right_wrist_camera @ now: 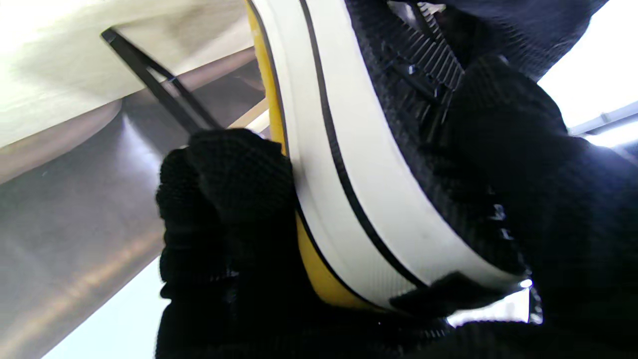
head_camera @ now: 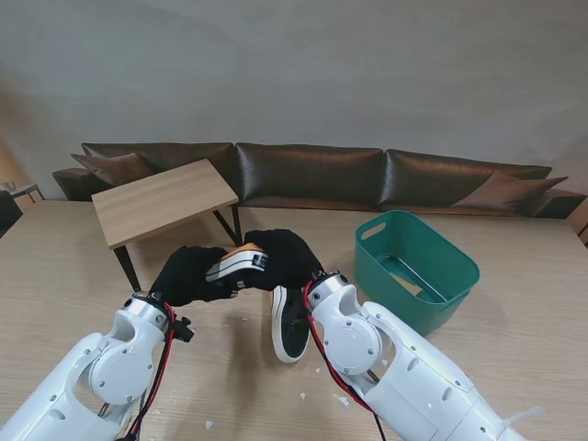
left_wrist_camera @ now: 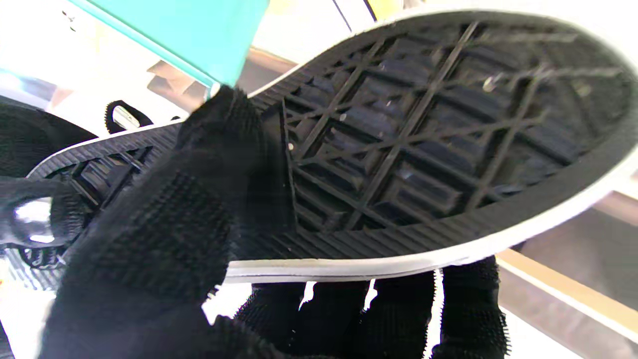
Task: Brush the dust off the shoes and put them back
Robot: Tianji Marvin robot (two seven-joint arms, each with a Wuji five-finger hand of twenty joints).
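A yellow shoe (head_camera: pixel 241 263) with a white sole band is held up off the table between both gloved hands, near the middle of the scene and just this side of the small wooden table (head_camera: pixel 161 199). The left hand (head_camera: pixel 188 275) is opening to let go of it: the left wrist view shows the black tread (left_wrist_camera: pixel 423 149) filling the picture, a thumb (left_wrist_camera: pixel 219 164) across the sole and fingers (left_wrist_camera: pixel 379 309) wrapped round the other side. The right hand (head_camera: pixel 289 257) grips the same shoe from the right; its wrist view shows fingers (right_wrist_camera: pixel 229 199) on the yellow upper (right_wrist_camera: pixel 309 249) and the rest of the hand against the tread side, so it is closed on the shoe.

A second shoe (head_camera: pixel 289 322), black with a white sole edge, lies on the table just near of the held one, partly hidden by the right forearm. To the right stands a green bin (head_camera: pixel 418 266), with something pale in its bottom that I cannot identify. Small white flecks (head_camera: pixel 303 395) are scattered on the table near me.

No brush shows in any view. I judge the task to be at the cleaning of the first shoe: specks show in the tread, so the dusting looks unfinished. Setting this shoe down, then cleaning the black one, appears left to do.
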